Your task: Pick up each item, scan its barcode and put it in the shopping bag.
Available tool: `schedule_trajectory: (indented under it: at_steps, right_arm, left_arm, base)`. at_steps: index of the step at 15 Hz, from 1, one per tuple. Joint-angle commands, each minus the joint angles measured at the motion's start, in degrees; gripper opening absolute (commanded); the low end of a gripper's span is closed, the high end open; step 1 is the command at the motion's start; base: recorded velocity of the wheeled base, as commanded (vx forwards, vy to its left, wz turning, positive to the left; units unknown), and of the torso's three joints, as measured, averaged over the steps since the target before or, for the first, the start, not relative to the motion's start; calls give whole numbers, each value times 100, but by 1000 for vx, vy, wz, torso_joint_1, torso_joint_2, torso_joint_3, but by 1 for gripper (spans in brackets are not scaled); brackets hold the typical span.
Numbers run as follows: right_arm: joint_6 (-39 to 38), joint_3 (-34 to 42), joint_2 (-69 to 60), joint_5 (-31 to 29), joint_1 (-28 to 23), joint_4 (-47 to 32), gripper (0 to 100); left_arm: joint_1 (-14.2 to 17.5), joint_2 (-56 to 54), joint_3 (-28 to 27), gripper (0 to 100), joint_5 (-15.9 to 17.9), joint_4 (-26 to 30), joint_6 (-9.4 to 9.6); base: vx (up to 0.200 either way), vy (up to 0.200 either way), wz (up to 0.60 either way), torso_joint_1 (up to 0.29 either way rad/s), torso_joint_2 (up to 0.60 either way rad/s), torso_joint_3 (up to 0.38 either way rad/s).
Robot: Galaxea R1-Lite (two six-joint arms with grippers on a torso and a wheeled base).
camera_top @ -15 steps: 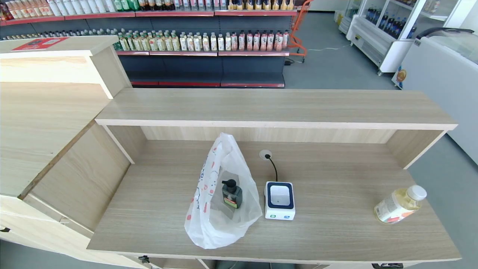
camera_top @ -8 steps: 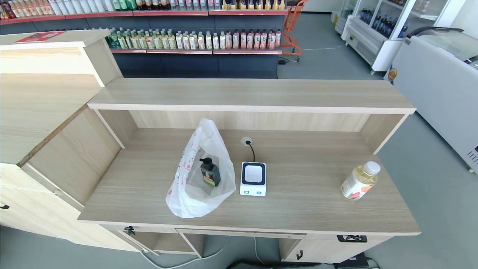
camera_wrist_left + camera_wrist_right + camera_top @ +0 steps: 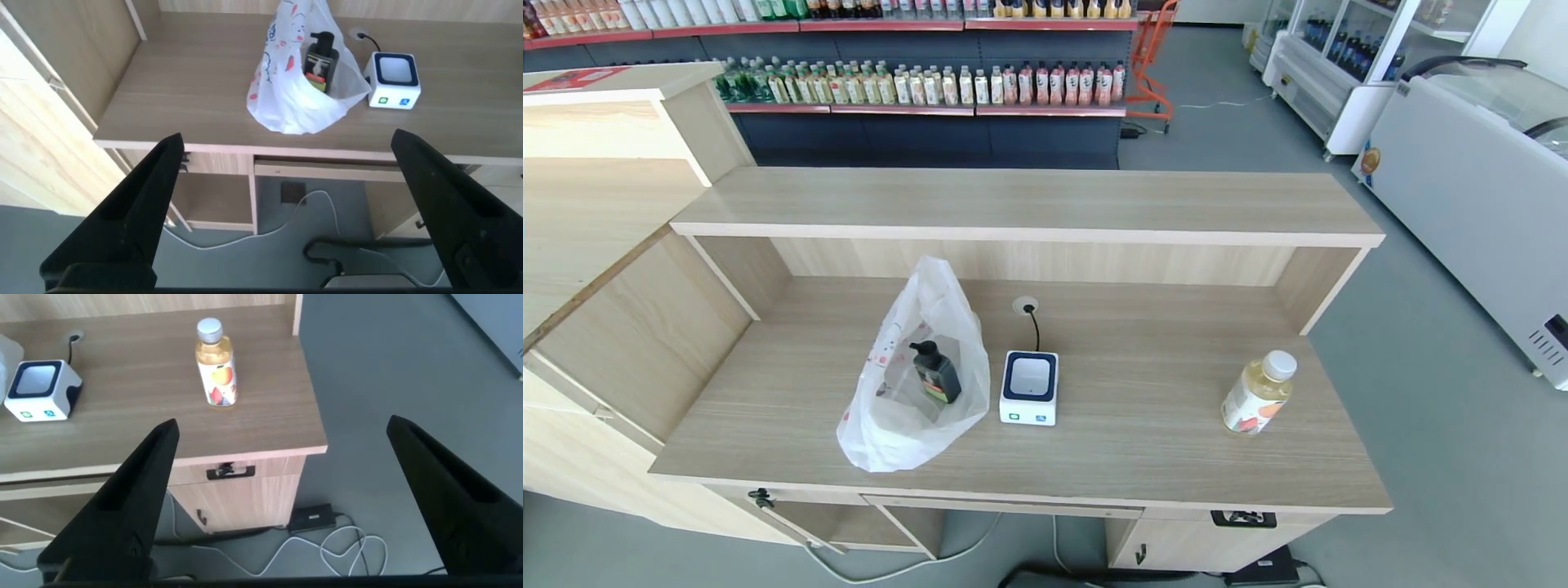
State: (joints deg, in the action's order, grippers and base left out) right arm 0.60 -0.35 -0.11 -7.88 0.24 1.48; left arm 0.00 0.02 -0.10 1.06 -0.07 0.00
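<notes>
A light wood-grain checkout counter (image 3: 1143,457) with a raised rear ledge (image 3: 1029,200) stood on a grey floor (image 3: 1421,392). A taller matching wooden unit (image 3: 580,220) adjoined its left end. Behind, red-edged shelving (image 3: 915,106) held rows of bottles beside an orange trolley (image 3: 1150,61). A white chest freezer (image 3: 1462,180) and a glass-door chiller (image 3: 1339,57) lined the right side.

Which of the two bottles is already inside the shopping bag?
The dark pump bottle; the white-capped yellow bottle stands bare on the counter.
</notes>
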Motion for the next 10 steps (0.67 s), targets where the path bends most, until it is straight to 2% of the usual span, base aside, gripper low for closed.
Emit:
schedule_trajectory:
  at_steps: [1, 8, 10]
  right_arm:
    - [2, 0, 20, 5, 2, 2, 100]
    - [-139, 0, 20, 32, 2, -7, 100]
    - [-148, -158, 20, 199, -7, -24, 100]
  left_arm:
    - [0, -2, 1, 100, -1, -1, 0]
    - [0, -2, 1, 100, -1, -1, 0]
    - [0, -2, 1, 100, -1, -1, -18]
  base:
    - [0, -200, 0, -7, 2, 2]
    - [0, -200, 0, 2, 2, 1]
    - [0, 0, 0, 0, 0, 0]
